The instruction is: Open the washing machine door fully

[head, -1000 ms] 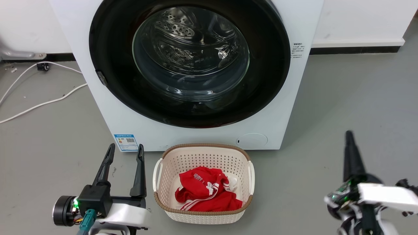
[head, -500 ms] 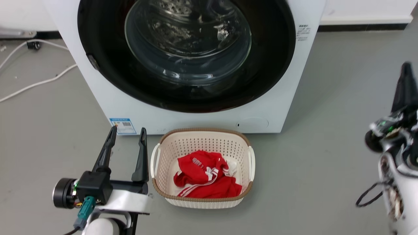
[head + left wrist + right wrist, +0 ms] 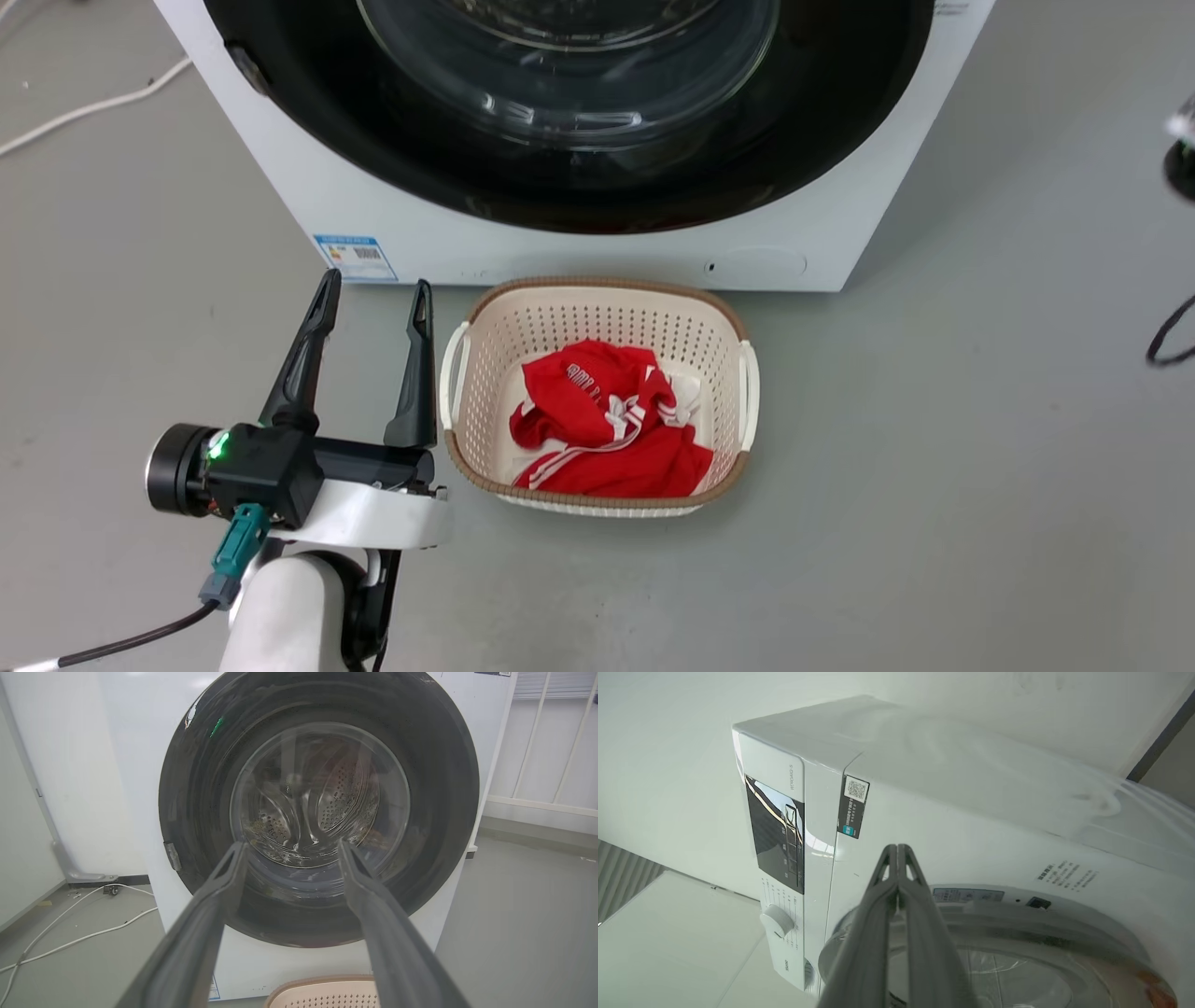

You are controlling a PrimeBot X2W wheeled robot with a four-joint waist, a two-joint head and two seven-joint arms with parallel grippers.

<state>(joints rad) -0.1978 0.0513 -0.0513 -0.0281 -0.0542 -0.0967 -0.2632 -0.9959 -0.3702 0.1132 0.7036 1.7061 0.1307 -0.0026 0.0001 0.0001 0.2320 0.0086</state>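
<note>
The washing machine [image 3: 579,257] is a white box at the top of the head view. Its door [image 3: 420,149], a glossy black disc with a clear glass bowl [image 3: 569,84], stands slightly ajar from the front. The left wrist view faces the door [image 3: 196,812] squarely. My left gripper [image 3: 373,285] hovers open and empty over the floor, left of the basket and short of the machine; its fingers [image 3: 292,843] frame the glass. My right gripper [image 3: 896,848] is shut with nothing in it, held out to the right, facing the machine's [image 3: 971,826] upper corner.
A cream perforated basket [image 3: 597,282] holding a red garment [image 3: 607,429] stands on the grey floor just before the machine. A white cable [image 3: 84,103] lies on the floor at the left, and a black cable loop [image 3: 1167,336] hangs from my right arm. A control knob [image 3: 777,919] sits on the panel.
The head camera has tipped down and come closer, so the machine slid up the picture. My right arm has risen and swung out to the right edge. The left gripper has shifted a little and sunk slightly.
</note>
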